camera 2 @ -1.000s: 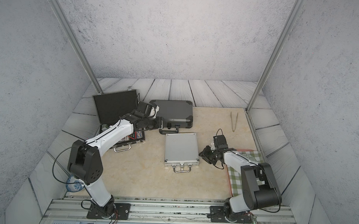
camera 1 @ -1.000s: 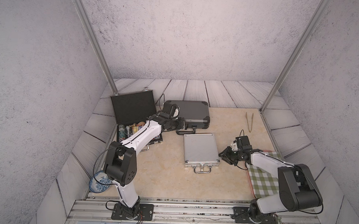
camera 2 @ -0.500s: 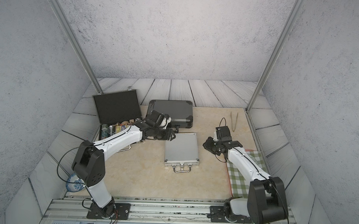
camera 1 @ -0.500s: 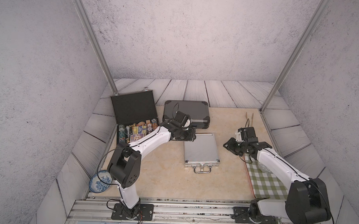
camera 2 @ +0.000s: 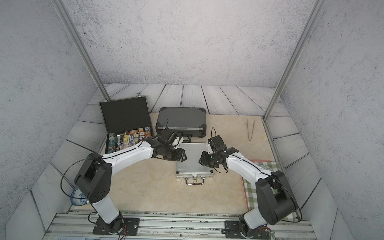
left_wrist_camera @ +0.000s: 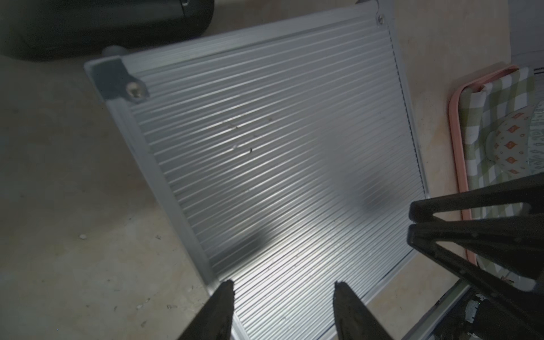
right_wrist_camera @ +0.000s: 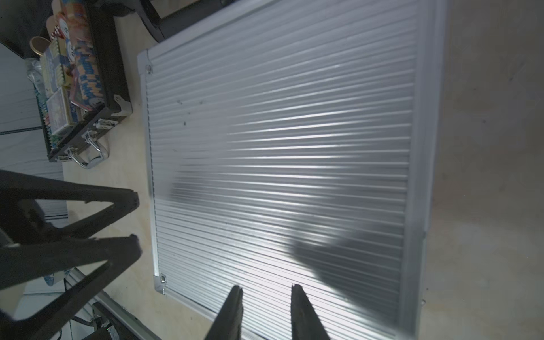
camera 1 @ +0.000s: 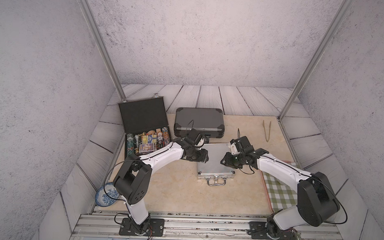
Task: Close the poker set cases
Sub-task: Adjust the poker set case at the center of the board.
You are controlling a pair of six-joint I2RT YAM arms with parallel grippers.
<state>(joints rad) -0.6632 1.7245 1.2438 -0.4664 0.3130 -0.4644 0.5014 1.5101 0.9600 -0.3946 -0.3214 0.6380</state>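
Arms converged over silver case (camera 1: 215, 167); left fingers (left_wrist_camera: 217, 315), right fingers (right_wrist_camera: 229, 318) parted, empty, indistinct overhead.

Silver case (camera 1: 214, 167) & grey case (camera 1: 198, 120) shut; black case (camera 1: 143, 116) open, lid up.

In both top views the light is even, soft and overhead, the picture sharp, with faint shadows on the table (camera 1: 173, 190). The wrist views are dim and soft-focused. Glare streaks the silver case (left_wrist_camera: 265, 147) beside blurred shadows.
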